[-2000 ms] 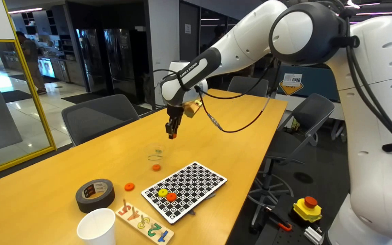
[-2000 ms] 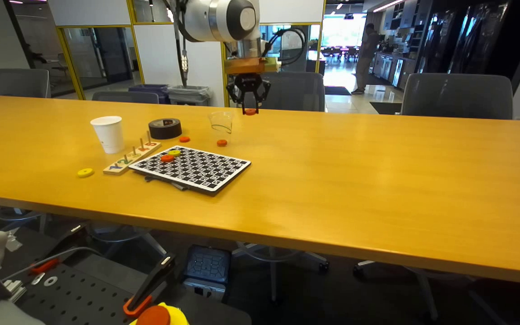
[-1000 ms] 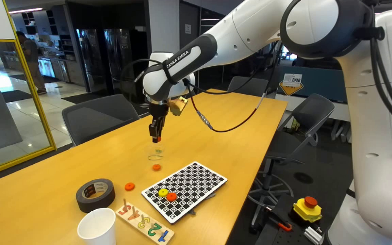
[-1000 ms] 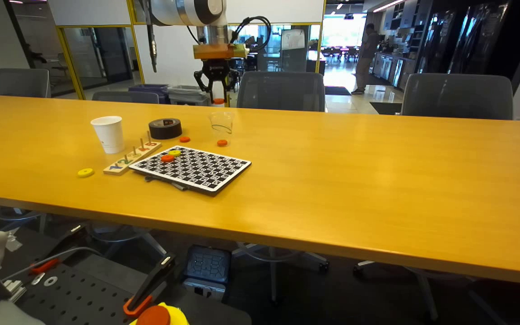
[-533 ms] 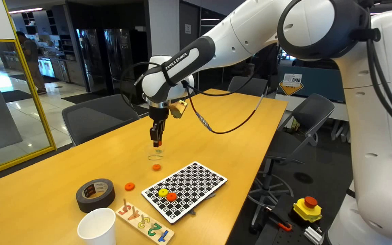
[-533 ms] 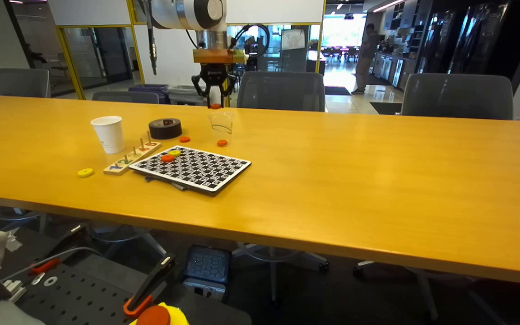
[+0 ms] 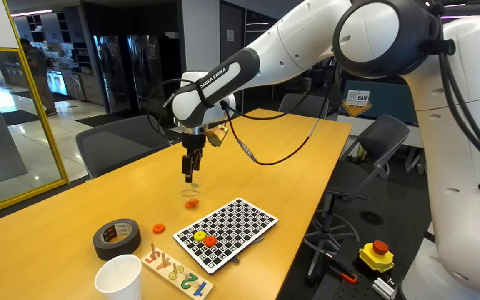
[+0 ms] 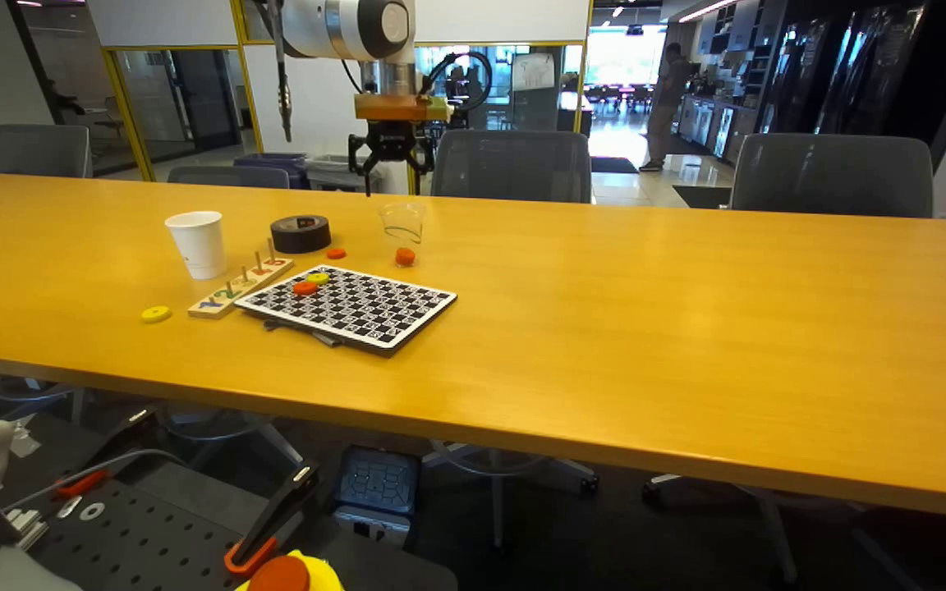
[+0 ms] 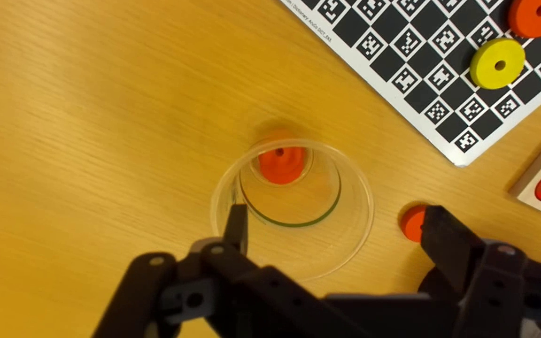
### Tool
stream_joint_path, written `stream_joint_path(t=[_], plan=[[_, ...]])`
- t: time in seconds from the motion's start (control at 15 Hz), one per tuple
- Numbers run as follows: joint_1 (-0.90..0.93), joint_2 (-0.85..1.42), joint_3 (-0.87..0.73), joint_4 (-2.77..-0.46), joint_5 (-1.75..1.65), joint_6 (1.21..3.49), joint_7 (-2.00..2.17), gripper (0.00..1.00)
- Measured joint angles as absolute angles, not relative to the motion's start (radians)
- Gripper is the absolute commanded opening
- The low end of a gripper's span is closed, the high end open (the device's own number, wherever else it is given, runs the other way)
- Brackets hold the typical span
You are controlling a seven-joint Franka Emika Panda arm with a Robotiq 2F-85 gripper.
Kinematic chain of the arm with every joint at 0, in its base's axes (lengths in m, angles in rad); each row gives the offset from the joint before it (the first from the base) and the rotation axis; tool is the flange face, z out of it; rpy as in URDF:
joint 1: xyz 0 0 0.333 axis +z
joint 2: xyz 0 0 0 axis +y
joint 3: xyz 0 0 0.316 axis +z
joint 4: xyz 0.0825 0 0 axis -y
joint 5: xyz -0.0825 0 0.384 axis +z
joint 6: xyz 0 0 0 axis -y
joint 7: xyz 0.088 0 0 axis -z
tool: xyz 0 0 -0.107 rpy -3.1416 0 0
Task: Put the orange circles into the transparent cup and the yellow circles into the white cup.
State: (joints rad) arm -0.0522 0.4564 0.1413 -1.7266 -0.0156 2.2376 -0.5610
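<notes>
My gripper [image 9: 336, 208] is open above the transparent cup [image 8: 403, 223], nothing between its fingers. In the wrist view one finger [image 9: 237, 225] overlaps the inside of the cup's rim, the other lies beyond it. Orange circles [image 7: 191, 203] rest at the cup's bottom, two overlapping. A loose orange circle [image 8: 336, 254] lies on the table, partly behind a finger in the wrist view. On the checkered board sit an orange circle [image 7: 210, 241] and a yellow circle [image 9: 497, 64], side by side. Another yellow circle [image 8: 156, 313] is on the table near the white cup [image 8: 198, 246], which stands upright.
The checkered board [image 8: 374, 308] lies in front of the transparent cup. A black tape roll [image 7: 117, 239] and a wooden number board [image 7: 177, 273] with upright pegs stand between the two cups. Chairs [image 8: 514, 164] line the table's far side.
The gripper moved over the transparent cup, lowered a little, then opened. The orange circle it held dropped into the cup, onto the one inside.
</notes>
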Motion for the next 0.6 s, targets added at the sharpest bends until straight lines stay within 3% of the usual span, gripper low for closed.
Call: stream_joint_path(t=[0.6], plan=[[0.049,0.461,0.141,-1.672,-0.169,2.229,-0.56,1.0]])
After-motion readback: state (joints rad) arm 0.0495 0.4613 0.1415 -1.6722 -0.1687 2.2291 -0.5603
